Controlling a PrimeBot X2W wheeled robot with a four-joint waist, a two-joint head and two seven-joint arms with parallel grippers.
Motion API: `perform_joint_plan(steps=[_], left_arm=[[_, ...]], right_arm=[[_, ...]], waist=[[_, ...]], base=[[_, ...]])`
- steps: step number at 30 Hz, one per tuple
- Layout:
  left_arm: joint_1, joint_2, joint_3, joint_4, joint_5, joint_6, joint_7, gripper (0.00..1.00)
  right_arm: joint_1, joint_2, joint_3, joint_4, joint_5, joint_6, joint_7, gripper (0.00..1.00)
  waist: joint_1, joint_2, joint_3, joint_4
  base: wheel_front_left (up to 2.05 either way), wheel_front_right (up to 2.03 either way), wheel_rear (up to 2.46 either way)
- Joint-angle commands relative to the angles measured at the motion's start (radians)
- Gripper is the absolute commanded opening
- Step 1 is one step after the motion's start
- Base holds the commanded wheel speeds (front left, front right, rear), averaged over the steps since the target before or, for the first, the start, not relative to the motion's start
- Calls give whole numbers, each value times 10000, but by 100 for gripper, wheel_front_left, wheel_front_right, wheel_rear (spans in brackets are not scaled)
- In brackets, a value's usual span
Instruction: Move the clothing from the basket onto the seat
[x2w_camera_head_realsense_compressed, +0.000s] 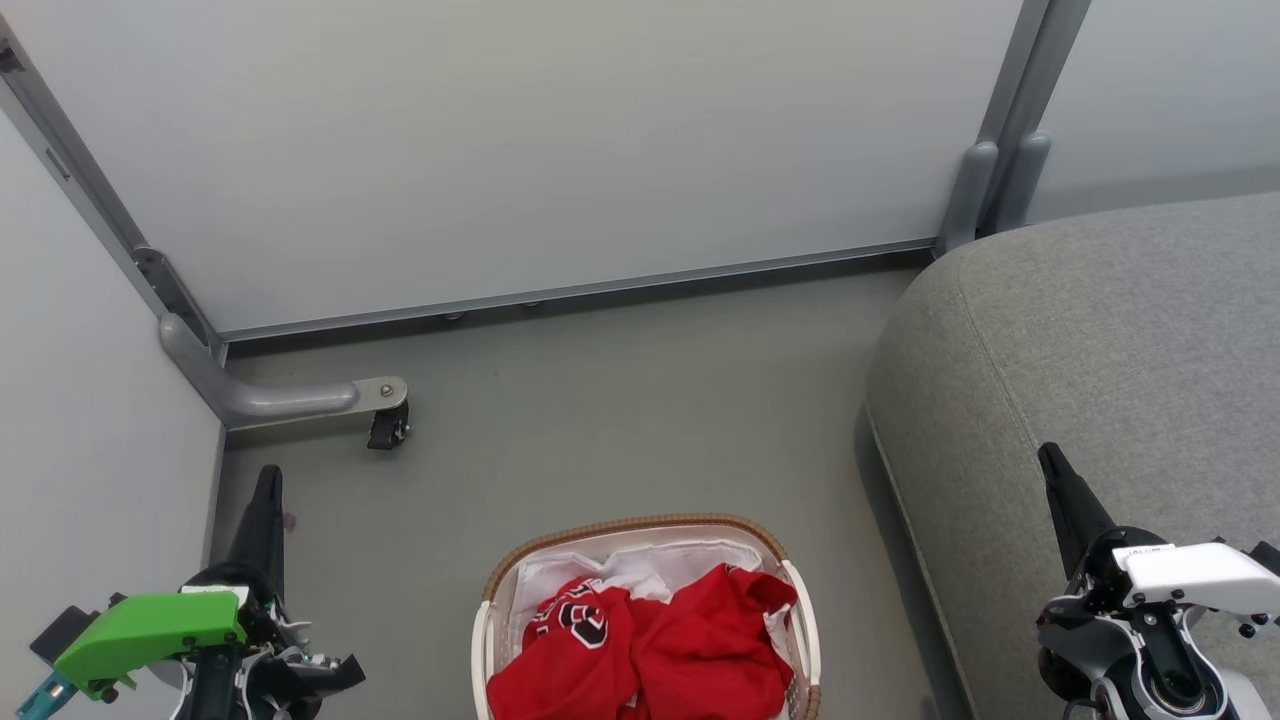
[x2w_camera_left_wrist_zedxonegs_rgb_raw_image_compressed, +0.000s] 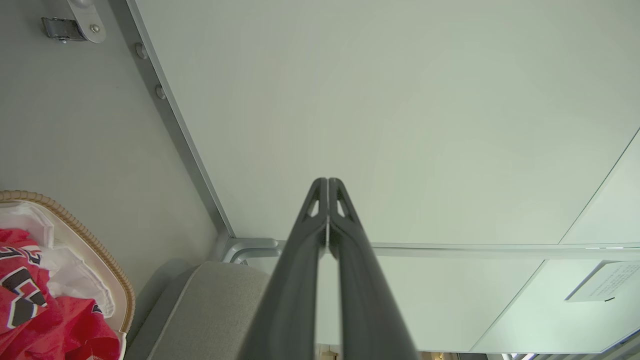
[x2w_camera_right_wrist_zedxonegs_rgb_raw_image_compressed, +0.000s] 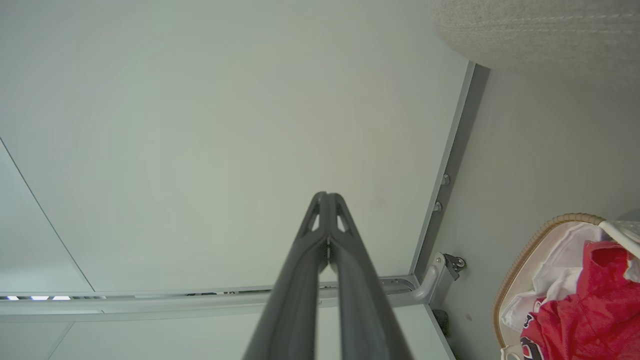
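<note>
Now the clothing (x2w_camera_head_realsense_compressed: 650, 645) lies in the basket (x2w_camera_head_realsense_compressed: 640, 523), left gripper (x2w_camera_head_realsense_compressed: 267, 485) and right gripper (x2w_camera_head_realsense_compressed: 1055, 470) closed and empty, so one must open and reach in

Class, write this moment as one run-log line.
clothing: in basket | seat: right of basket | left gripper: shut, empty | right gripper: shut, empty

We saw a plain grey-green floor (x2w_camera_head_realsense_compressed: 620, 400) that ran to pale partition panels (x2w_camera_head_realsense_compressed: 550, 150) at the far side. Near and centre on it stood the basket (x2w_camera_head_realsense_compressed: 640, 525). The grey seat (x2w_camera_head_realsense_compressed: 1100, 350) sat to its right, apart from it. At the far left a castor foot (x2w_camera_head_realsense_compressed: 388, 427) rested on the floor.
</note>
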Motion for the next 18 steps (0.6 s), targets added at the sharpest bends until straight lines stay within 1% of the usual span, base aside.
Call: perform_joint_plan(steps=[1, 18], left_arm=[[-91, 56, 7, -14, -33, -64, 22, 0], [-91, 56, 7, -14, -33, -64, 22, 0]], right_arm=[[111, -56, -16, -32, 36, 4, 5, 0], [111, -57, -16, -32, 36, 4, 5, 0]], waist=[[0, 0, 0, 0], [0, 0, 0, 0]], base=[[0, 0, 0], [0, 0, 0]])
